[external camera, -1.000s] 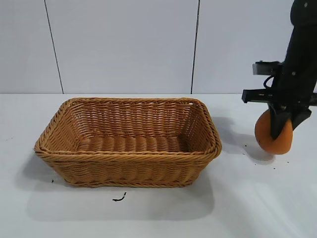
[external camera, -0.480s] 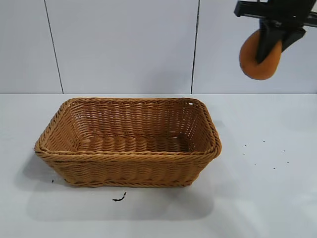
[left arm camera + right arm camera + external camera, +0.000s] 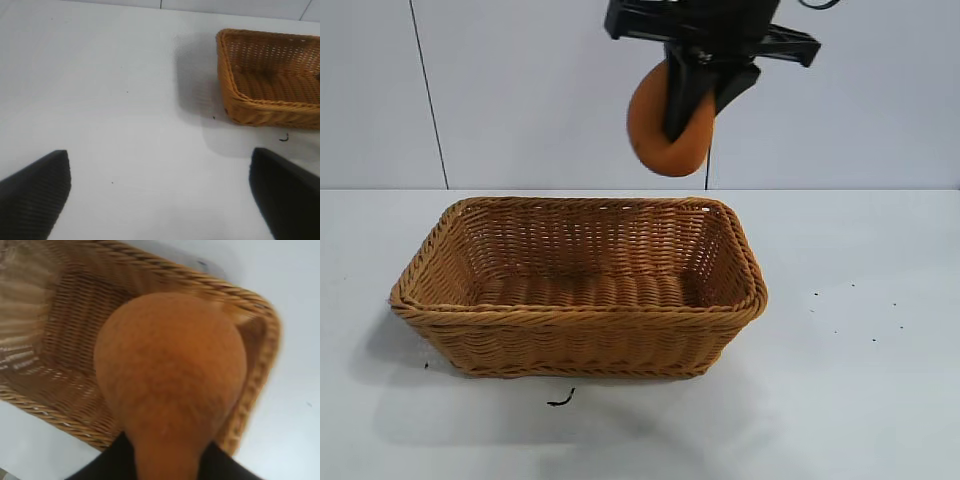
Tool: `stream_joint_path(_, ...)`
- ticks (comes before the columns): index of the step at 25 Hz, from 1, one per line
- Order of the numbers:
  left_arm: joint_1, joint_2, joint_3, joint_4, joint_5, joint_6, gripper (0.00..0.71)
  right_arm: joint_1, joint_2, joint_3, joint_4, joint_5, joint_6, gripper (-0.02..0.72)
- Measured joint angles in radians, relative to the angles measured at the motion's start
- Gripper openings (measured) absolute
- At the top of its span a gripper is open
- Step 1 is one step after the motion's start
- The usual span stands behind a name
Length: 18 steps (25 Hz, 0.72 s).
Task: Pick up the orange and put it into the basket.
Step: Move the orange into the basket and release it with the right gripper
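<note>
Clamped jaws of the right gripper (image 3: 688,105) hold the matte orange (image 3: 665,125) above the woven wicker basket's (image 3: 580,310) right end; its wrist view shows the weave beneath. Left gripper (image 3: 160,192) gapes wide, empty.

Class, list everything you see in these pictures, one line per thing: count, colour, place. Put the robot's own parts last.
basket: one, tan-brown wicker, on the table, left of centre in the exterior view, nothing inside.
orange: one, burnt orange, in the air above the basket's right back part, touching neither basket nor table.
table: one, white, under the basket, with a few dark specks.
black scrap: one, on the table just in front of the basket.
wall: pale grey panels behind the table.
right hand: one, black, at the top of the exterior view, shut on the orange.
left hand: one, black, open, low over bare table off to the basket's side, holding nothing.
</note>
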Motion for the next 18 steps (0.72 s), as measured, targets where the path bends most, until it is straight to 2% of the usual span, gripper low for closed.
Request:
stream_joint_path(8, 0.000, 0.000, 0.000, 0.000, 0.000, 0.000, 0.697, 0.008, 0.143, 0.000, 0.009, -0.019, 0.003, 0.065)
stream_joint_path(10, 0.000, 0.000, 0.000, 0.000, 0.000, 0.000, 0.697, 0.008, 0.146, 0.000, 0.009, -0.019, 0.003, 0.106)
stream_joint_path(11, 0.000, 0.000, 0.000, 0.000, 0.000, 0.000, 0.697, 0.008, 0.146, 0.000, 0.009, -0.019, 0.003, 0.156)
stream_joint_path(13, 0.000, 0.000, 0.000, 0.000, 0.000, 0.000, 0.697, 0.008, 0.146, 0.000, 0.009, -0.017, 0.003, 0.302)
stream_joint_path(14, 0.000, 0.000, 0.000, 0.000, 0.000, 0.000, 0.697, 0.008, 0.146, 0.000, 0.009, -0.017, 0.003, 0.302)
stream_joint_path(15, 0.000, 0.000, 0.000, 0.000, 0.000, 0.000, 0.697, 0.008, 0.146, -0.003, 0.009, -0.012, 0.003, 0.400)
stream_joint_path(16, 0.000, 0.000, 0.000, 0.000, 0.000, 0.000, 0.697, 0.008, 0.146, -0.022, 0.009, 0.014, 0.000, 0.561)
stream_joint_path(18, 0.000, 0.000, 0.000, 0.000, 0.000, 0.000, 0.697, 0.008, 0.144, -0.067, 0.008, 0.060, -0.006, 0.647)
